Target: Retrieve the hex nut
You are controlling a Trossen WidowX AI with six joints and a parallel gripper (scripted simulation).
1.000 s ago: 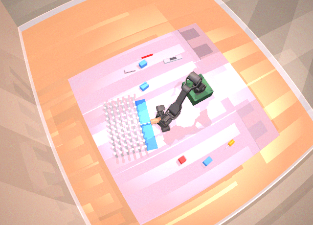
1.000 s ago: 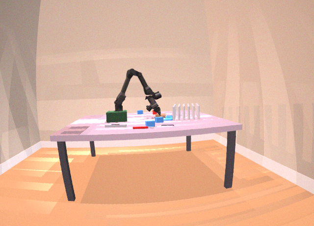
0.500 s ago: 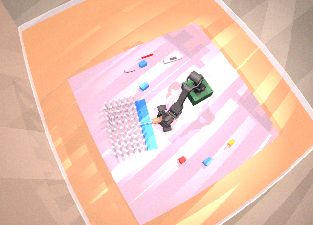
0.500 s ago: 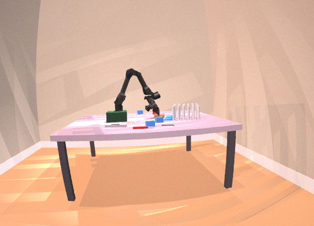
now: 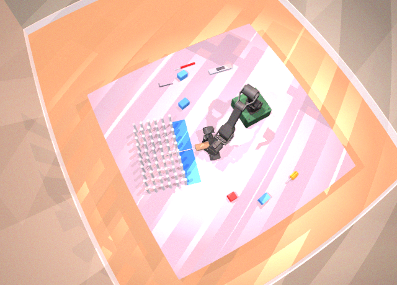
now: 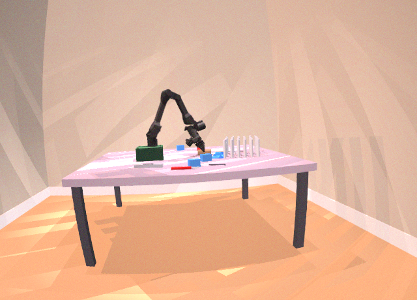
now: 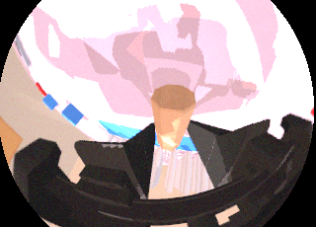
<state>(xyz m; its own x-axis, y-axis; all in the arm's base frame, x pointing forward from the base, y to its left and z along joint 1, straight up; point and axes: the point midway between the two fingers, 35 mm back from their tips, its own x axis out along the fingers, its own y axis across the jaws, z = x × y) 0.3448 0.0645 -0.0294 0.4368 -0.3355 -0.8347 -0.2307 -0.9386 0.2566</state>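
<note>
My gripper is shut on the wooden handle of a tool, low over the table. The tool's thin shaft runs across the blue taped strip to the front rows of spacers. Its tip is hard to make out there. The pale metal spacers stand upright in rows beyond the strip. I cannot make out the hex nut in any view.
Blue blocks, a red block, a red-handled tool, a bent hook, a grey knife-like tool and a yellow-handled tool lie on the table. The green base carries the arm.
</note>
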